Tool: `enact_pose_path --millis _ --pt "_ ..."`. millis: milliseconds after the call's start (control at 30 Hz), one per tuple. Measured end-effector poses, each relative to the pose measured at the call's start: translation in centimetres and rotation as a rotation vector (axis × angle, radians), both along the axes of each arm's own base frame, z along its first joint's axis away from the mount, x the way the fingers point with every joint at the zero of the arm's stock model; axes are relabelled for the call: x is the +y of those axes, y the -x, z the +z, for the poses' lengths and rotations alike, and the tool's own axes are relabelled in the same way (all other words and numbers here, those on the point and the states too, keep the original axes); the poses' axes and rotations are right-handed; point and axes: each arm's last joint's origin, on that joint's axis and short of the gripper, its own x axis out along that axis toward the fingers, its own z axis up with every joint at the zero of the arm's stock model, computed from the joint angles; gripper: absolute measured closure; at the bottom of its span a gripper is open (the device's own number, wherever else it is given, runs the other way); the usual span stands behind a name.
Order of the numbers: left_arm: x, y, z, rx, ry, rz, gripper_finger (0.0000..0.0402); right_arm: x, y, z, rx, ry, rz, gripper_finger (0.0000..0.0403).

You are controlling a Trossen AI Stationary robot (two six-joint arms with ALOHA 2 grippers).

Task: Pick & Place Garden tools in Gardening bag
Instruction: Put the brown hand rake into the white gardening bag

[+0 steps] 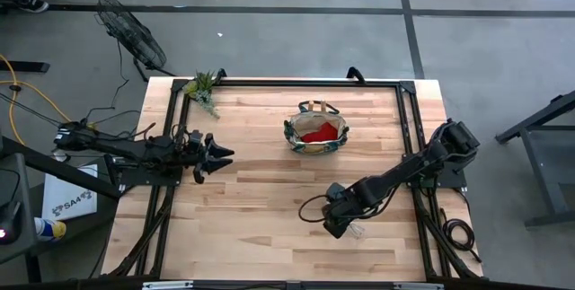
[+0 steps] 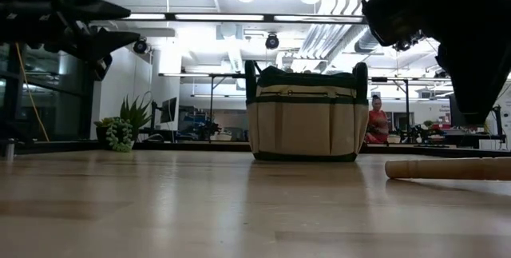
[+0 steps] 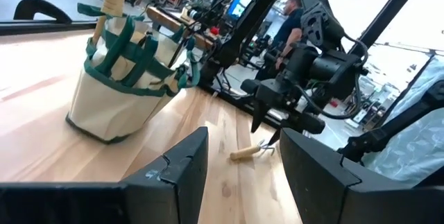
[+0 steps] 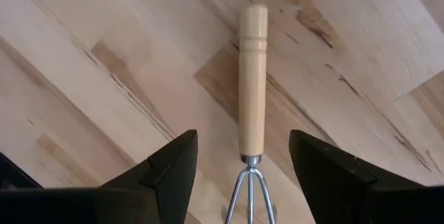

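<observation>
From above, you had the gardening bag [image 1: 316,134] standing toward the far edge of the counter [image 1: 269,200], a little right of middle, with a red glove [image 1: 322,133] showing inside it. Your left end effector [image 1: 221,158] waited near the left edge with its fingers spread and nothing between them, while your right end effector [image 1: 334,227] hung over the wire rake [image 1: 356,231] toward the near right corner. A leafy plant sprig [image 1: 204,90] lay at the far left corner. From counter height, you saw the bag [image 2: 306,115] upright and the rake's wooden handle [image 2: 447,168] lying flat on the counter off to its right. Through your left wrist camera, wooden handles stuck out of the bag [image 3: 128,89], and the rake [image 3: 251,152] lay beneath the other arm's end effector [image 3: 267,116]. Through your right wrist camera, the rake [image 4: 252,106] lay between the released fingers [image 4: 170,172], neither one touching it.
</observation>
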Motion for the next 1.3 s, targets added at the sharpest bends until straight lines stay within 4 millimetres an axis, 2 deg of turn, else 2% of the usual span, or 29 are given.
enact_pose_path --millis 467,800,1300 --pt "0.0 0.1 0.0 0.002 0.007 -0.011 0.0227 -0.1 -1.3 -2.4 0.007 0.059 -0.018 0.0182" --pt "0.0 0.0 -0.7 0.071 -0.004 -0.012 0.0227 -1.4 -2.0 -2.7 -0.016 0.128 -0.002 0.0182" --pt "0.0 0.1 -2.2 0.218 -0.028 -0.011 0.0227 -1.0 -2.0 -3.3 0.005 0.105 0.009 0.0182"
